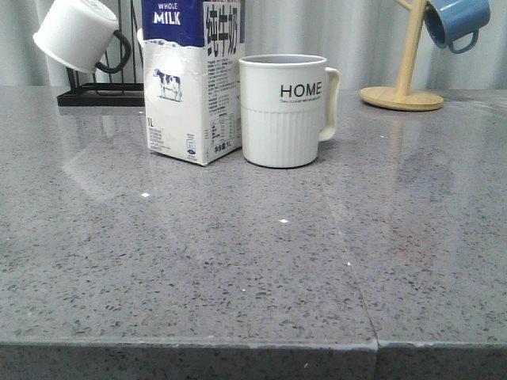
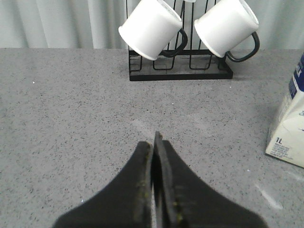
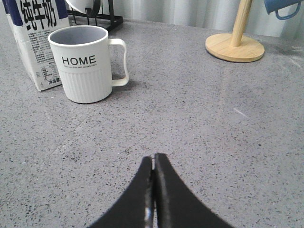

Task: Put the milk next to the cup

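A grey speckled stone counter point(image 1: 238, 269) stretches back to a wall of pale pleated curtains.

The left claw point(image 2: 155, 142) hangs well above bare counter with its two black fingers pressed together, holding nothing. The right claw point(image 3: 154, 164) is likewise closed and empty, over open counter, well apart from the objects.

Beyond the right claw stands the cup point(image 1: 283, 109), a white mug with a ribbed lower half, black "HOME" lettering and a pale handle pointing to the right in the front view. Just beside it, on its left in the front view, the milk point(image 1: 192, 79) stands upright: a tall white carton with a dark blue top, "WHOLE MILK" lettering, a small cow picture and black Chinese characters on its side. Carton and cup are very close; whether they actually touch is hard to tell.

Behind the milk, at the back left, a black wire rack point(image 2: 180, 71) holds two plain white mugs point(image 2: 151, 28) with black handles, tilted. At the back right, a wooden mug tree point(image 1: 404, 79) on a round base carries a blue mug point(image 1: 455, 22).
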You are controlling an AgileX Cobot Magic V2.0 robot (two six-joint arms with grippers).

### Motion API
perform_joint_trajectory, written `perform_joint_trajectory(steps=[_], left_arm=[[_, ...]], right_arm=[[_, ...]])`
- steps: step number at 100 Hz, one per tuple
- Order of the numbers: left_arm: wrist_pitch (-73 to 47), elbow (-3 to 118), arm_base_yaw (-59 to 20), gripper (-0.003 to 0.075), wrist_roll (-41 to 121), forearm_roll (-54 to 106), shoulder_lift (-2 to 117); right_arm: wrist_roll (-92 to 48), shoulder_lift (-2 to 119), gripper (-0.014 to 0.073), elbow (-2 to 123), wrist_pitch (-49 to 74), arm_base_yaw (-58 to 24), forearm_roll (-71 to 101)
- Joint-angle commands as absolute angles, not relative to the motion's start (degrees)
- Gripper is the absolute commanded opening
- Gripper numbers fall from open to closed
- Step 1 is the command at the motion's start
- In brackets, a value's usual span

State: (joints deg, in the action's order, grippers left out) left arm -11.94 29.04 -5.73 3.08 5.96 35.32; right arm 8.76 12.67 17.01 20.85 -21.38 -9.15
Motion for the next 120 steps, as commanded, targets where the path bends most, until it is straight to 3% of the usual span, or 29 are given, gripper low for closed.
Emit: perform_joint_trajectory(steps=[1,86,120], left_arm=[[-8.09,27.74,-5.68,-0.002,2.92,5.62,31.5],[-7.94,7.76,-5.68,-0.002,2.92,1.93,-2.04],[-0.4,-3.03,-5.68,-0.002,2.92,0.0,-1.96]], right_arm=[[8.6,13.21,-0.0066,18.49,16.71,-21.18,-9.3],[8.6,13.21,-0.0066,18.49,16.71,-21.18,-9.3],[8.6,13.27,-0.0066,18.49,16.71,-21.18,-9.3]])
